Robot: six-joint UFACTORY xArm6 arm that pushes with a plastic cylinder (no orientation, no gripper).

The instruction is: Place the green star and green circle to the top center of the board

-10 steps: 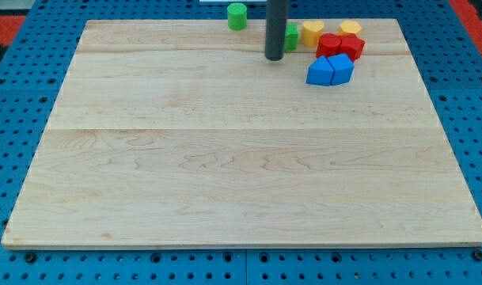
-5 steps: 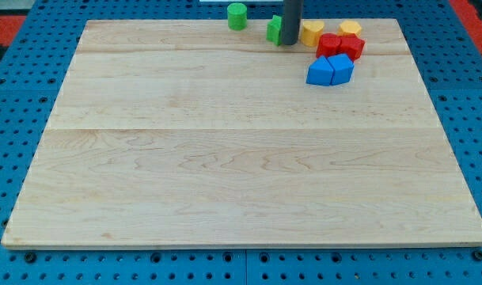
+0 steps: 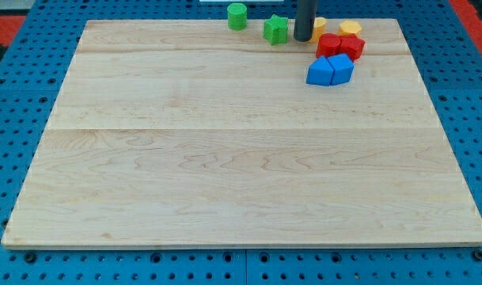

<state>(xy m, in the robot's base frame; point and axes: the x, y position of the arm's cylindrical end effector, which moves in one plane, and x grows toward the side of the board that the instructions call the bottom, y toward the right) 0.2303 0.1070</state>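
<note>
The green star lies near the top edge of the wooden board, a little right of centre. The green circle stands to its upper left, right at the board's top edge. My tip is down on the board just right of the green star, between it and a yellow block that the rod partly hides. A small gap shows between the tip and the star.
Right of the tip sit another yellow block, two red blocks and two blue blocks, clustered near the top right. Blue pegboard surrounds the board.
My tip has moved to the right, from the star's left to its right side. The green star, half hidden before, now shows fully and sits slightly further left.
</note>
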